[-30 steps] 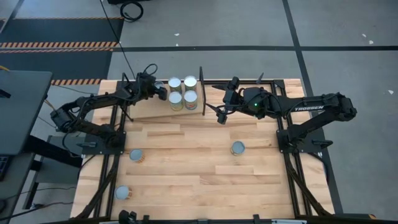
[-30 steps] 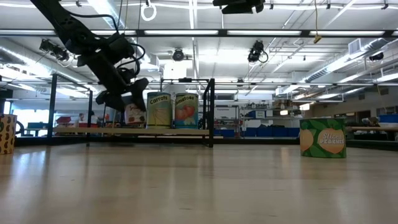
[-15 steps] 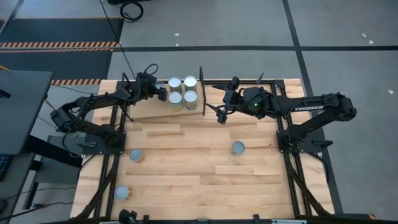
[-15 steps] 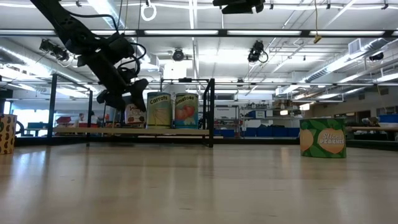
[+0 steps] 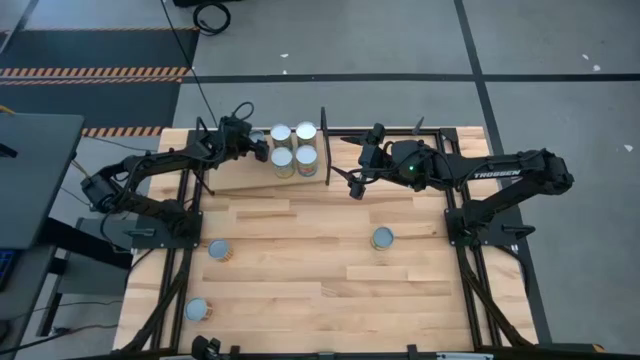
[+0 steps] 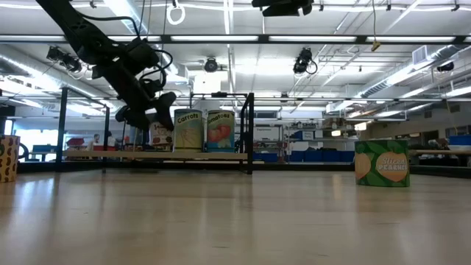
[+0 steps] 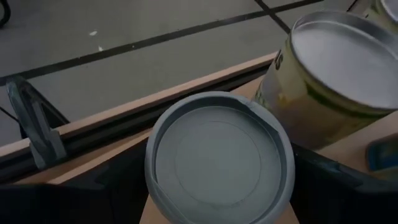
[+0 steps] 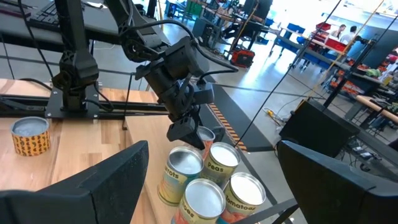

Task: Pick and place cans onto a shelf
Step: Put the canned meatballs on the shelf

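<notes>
High view: the left end effector [image 5: 256,148] sits at the shelf [image 5: 235,178], just left of a block of four cans [image 5: 294,147] standing upright against the black divider [image 5: 324,146]. Its fingers are closed on a fifth can [image 7: 219,160], whose round silver top fills the left wrist view between the two dark fingers; the nearest neighbour of the block [image 7: 336,74] stands just beside it, apparently not touching. In the low view this held can [image 6: 160,135] looks upright, its base at or barely above the plank; contact cannot be told. The move to come, I judge, turns on that narrow gap: the held can's axis is vertical, the block lies to its right along the shelf, so letting go and backing off should go away from the block to avoid nudging it. The right end effector [image 5: 353,182] waits with fingers wide, on the far side of the divider, over the desk [image 5: 300,270]. Three cans remain on the desk: one [image 5: 382,238] nearer the right arm, two [image 5: 218,250] [image 5: 196,309] nearer the left.
</notes>
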